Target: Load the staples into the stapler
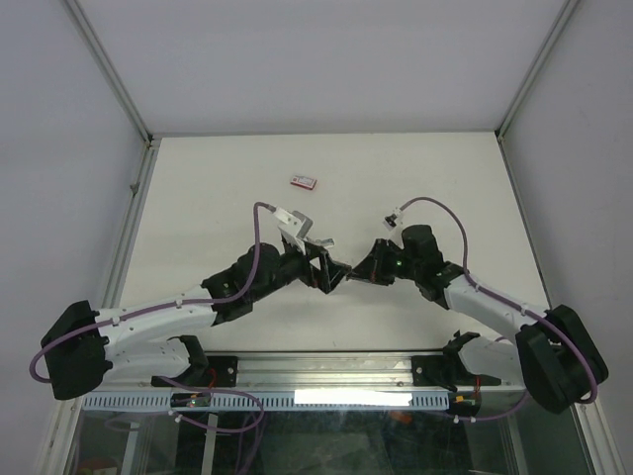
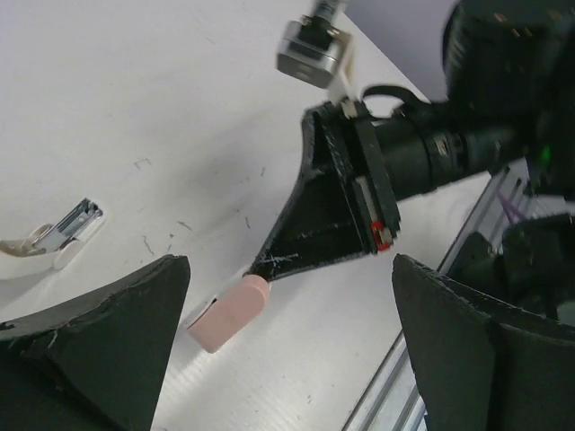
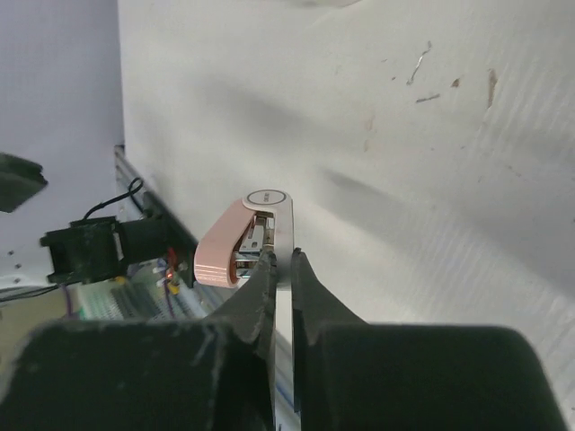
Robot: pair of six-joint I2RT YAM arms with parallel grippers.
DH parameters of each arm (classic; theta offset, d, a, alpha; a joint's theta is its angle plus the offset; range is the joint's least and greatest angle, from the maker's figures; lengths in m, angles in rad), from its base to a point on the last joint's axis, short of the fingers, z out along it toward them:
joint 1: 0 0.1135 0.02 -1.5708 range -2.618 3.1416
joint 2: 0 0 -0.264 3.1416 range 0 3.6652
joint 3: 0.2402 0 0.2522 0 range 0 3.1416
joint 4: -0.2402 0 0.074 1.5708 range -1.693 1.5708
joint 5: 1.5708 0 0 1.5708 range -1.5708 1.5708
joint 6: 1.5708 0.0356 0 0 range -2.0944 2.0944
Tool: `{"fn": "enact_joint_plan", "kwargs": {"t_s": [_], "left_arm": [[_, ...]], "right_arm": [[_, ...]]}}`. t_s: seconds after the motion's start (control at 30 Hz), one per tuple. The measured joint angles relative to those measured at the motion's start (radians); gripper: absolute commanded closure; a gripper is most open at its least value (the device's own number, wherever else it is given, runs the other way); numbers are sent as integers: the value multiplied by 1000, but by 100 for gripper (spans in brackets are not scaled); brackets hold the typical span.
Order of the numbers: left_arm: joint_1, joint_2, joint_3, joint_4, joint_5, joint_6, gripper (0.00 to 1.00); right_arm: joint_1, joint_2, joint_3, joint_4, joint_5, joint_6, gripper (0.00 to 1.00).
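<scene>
Right, the red box of staples (image 1: 305,181) lies flat on the white bench (image 1: 198,198), out towards the far side and well apart from both arms. Nearer in, the stapler (image 3: 229,251), pink on top with a white base, sits in the right claw (image 3: 280,260). The two black fingers are pressed together on the thin edge of that white base, and a metal channel shows between top and base. The left claw (image 2: 289,269) stands wide apart, one finger at each lower corner of its own view, gripping nothing, with the stapler's pink end in the gap between them. As for writing, the box has a white label too small to read. The stapler carries a round pale badge (image 3: 267,196) at its far end, lettering not legible. From overhead the two claws meet in a dark knot at mid-bench and the stapler is barely visible, while both wrist views show it plainly. The left wrist view picks up a small silvery metal piece (image 2: 74,223) with a pale end, lying on the bench off to one side; what it is I can't tell. Only the overhead view shows the box.
</scene>
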Motion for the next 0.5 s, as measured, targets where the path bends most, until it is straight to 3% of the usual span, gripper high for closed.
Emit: {"fn": "enact_joint_plan", "kwargs": {"t_s": [0.2,0.5], "left_arm": [[87,59,45,-102,-34,-276,7],[95,184,45,-190,-50,-460,17]], "right_arm": [[72,37,20,-2,172,-52,100],[156,93,63,-5,313,-87,100]]}}
